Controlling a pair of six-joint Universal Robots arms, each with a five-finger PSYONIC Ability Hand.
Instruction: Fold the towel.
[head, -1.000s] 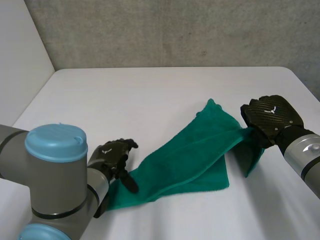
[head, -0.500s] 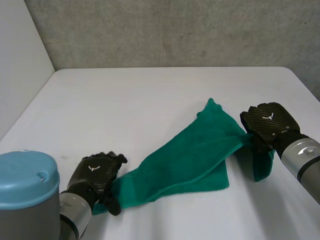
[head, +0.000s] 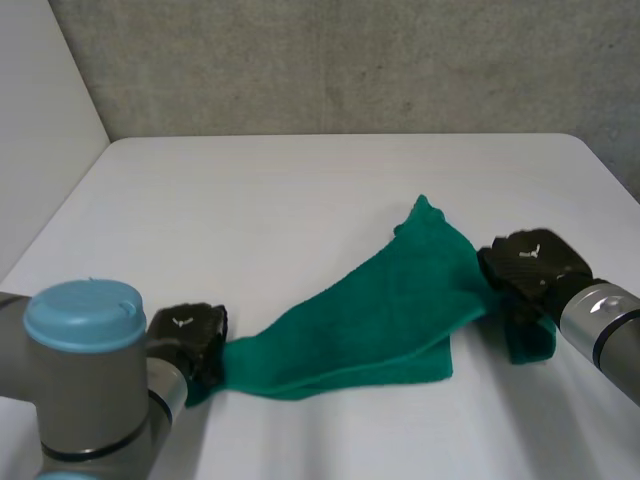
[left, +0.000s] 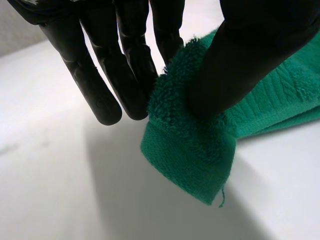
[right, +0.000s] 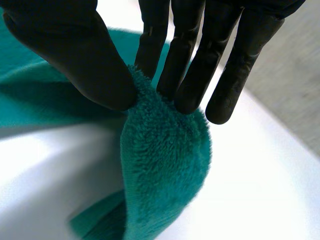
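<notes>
As the head view shows, the green towel (head: 370, 320) stretches across the bench (head: 300, 190). Left wrist view: the left robot hand (left: 130, 70) pinches one corner. Right wrist view: the right robot hand (right: 185, 75) pinches the opposite end, presumably to tension it.

The white table (head: 300, 190) in front of me carries 1 thing, a green towel (head: 370, 320). It lies rumpled in a long band slanting across the near half, partly doubled over itself, 1 corner pointing toward the table's far edge.
</notes>
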